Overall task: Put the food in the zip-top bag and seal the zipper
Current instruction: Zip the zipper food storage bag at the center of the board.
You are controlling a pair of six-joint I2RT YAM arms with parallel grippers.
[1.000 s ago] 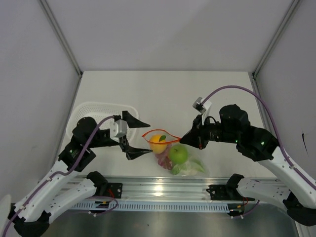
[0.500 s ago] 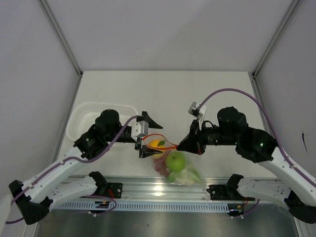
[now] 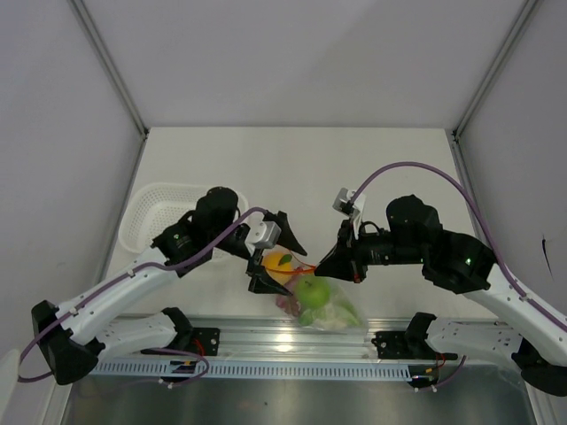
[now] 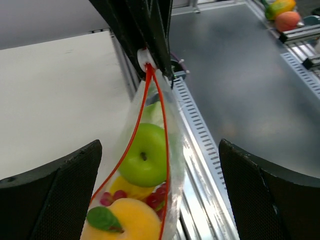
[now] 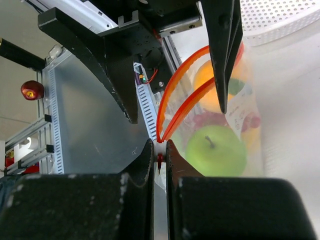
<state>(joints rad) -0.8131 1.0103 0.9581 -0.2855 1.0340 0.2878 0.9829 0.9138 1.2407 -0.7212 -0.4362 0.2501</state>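
The zip-top bag [image 3: 348, 316], holding the green apple [image 3: 311, 290] and orange [image 3: 281, 262], is kept at the table's near middle, its zipper [image 5: 169, 95] pinched at the right end by the closed right gripper [image 5: 159, 156] and straddled by the wide-spread, empty left gripper [image 3: 276, 268].

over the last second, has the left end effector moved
Yes. The left end effector has moved right, away from the basket, and now straddles the bag's left end with jaws open.
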